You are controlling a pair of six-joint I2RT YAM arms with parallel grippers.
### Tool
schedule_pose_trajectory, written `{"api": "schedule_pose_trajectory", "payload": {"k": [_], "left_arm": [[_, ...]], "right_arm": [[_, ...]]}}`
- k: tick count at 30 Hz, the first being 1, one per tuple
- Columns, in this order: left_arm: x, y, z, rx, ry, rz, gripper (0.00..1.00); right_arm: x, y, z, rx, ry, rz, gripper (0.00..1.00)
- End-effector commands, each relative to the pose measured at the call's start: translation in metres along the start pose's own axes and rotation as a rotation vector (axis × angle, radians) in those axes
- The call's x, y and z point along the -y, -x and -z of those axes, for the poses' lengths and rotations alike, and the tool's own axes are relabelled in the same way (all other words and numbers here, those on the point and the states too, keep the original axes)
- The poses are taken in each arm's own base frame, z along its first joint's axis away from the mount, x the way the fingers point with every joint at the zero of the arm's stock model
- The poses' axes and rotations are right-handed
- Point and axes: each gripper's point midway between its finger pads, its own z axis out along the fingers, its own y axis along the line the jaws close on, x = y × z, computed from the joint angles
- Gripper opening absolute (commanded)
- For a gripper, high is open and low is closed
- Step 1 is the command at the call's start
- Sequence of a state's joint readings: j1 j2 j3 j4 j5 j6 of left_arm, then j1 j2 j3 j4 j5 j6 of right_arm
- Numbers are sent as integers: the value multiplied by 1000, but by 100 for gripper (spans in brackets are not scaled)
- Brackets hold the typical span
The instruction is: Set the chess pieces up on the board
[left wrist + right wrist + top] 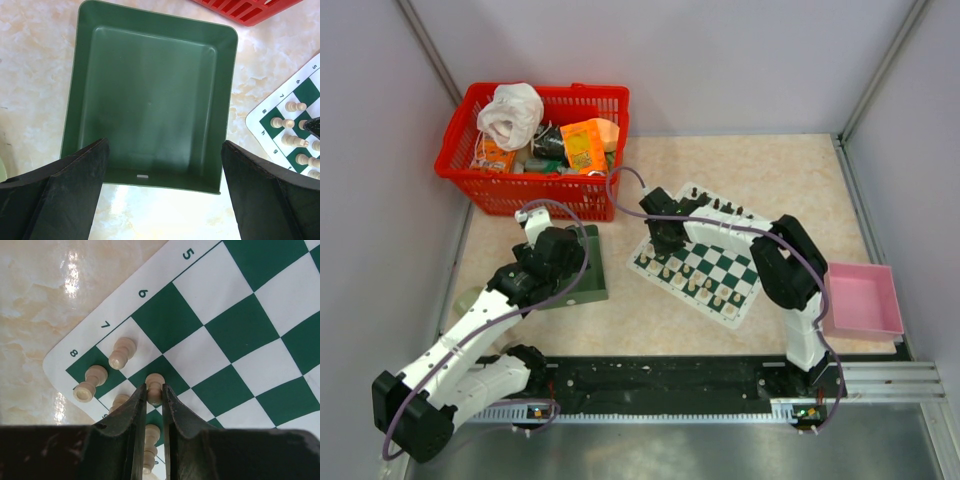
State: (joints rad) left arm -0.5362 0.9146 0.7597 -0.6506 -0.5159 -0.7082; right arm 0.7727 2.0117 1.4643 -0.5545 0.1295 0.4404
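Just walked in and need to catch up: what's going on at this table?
The robot is setting up a chess board. Its right hand pinches a cream piece near the board's corner, beside other cream pieces. The left hand hangs open above the green tray, holding nothing.

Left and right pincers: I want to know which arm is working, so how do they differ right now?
The left pincer stands wide open and holds nothing; the right pincer is shut on a cream-white chess piece. The left pincer hangs above the green tray, the right pincer above the board at its corner near rows 7 and 8. Both are black and point down.
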Motion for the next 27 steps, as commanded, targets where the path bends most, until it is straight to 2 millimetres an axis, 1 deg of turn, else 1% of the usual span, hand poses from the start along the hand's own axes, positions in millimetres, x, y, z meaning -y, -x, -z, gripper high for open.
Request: {"api": "schedule_pose_trajectory", "payload": {"k": [1,6,10,15,21,27], "left_arm": [[6,10,0,30,-17,26,98],[6,8,-1,26,-18,27,98],[5,10,0,32,-16,23,98],[5,10,0,32,-16,23,98],[4,9,1,27,-15,30,98],[3,11,4,38,-20,38,98]], "right_arm": [[-9,10,-1,41,1,1,16],[-8,9,-3,39,-14,6,17],[-10,11,1,45,-9,4,23],[-11,17,9,61,-1,1,27],[-16,28,22,94,19,-2,31],[-17,43,41,138,28,-9,32]]}}
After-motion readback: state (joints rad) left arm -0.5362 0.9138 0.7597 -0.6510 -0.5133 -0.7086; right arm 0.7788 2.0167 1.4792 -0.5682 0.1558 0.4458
